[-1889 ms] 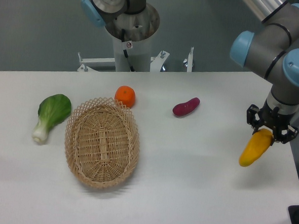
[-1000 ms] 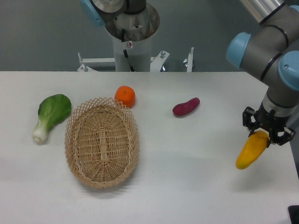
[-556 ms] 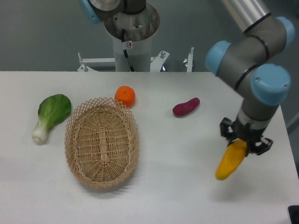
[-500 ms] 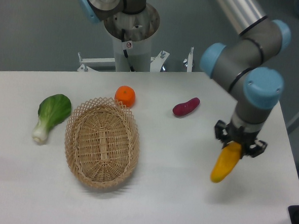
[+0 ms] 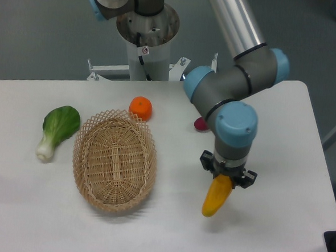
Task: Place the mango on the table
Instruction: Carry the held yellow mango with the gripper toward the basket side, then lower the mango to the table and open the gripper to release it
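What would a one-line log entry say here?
fingers: shut on elongated yellow-orange mango | mango: above white table, right of oval wicker basket

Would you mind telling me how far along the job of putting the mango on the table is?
Done: the mango is picked up, clamped at its upper end in the hand. In hand: it hangs tilted over bare table, right of the basket. Left: lower it onto the surface and release.

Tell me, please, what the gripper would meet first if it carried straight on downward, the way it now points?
Probably the bare table. The gripper points down, shut on the mango, whose lower tip would touch first. Its height above the tabletop is unclear from this one view.
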`<state>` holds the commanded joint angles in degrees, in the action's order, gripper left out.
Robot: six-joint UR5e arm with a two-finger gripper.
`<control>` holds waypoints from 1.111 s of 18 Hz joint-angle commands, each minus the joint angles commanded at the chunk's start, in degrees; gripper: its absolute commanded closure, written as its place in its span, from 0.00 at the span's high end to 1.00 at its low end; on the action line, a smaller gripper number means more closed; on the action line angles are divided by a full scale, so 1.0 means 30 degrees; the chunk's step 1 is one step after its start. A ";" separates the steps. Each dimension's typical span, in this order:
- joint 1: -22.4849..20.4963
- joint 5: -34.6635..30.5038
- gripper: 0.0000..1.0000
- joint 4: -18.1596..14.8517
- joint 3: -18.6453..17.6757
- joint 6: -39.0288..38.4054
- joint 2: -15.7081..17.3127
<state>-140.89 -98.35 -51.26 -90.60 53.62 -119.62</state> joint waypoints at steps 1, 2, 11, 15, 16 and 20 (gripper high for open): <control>0.0087 -0.0001 0.12 0.0239 -0.0294 -0.0001 0.0000; 0.0175 -0.0030 0.13 0.0270 -0.0500 0.0057 0.0000; 0.0235 -0.0001 0.41 0.0505 -0.0971 0.0262 0.0088; 0.0235 0.0028 0.49 0.0505 -0.0913 0.0262 0.0059; 0.0235 0.0057 0.51 0.0505 -0.0883 0.0262 0.0059; 0.0176 0.0116 0.69 0.0505 -0.0737 0.0670 0.0030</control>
<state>-140.36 -98.00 -49.75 -92.81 55.63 -119.53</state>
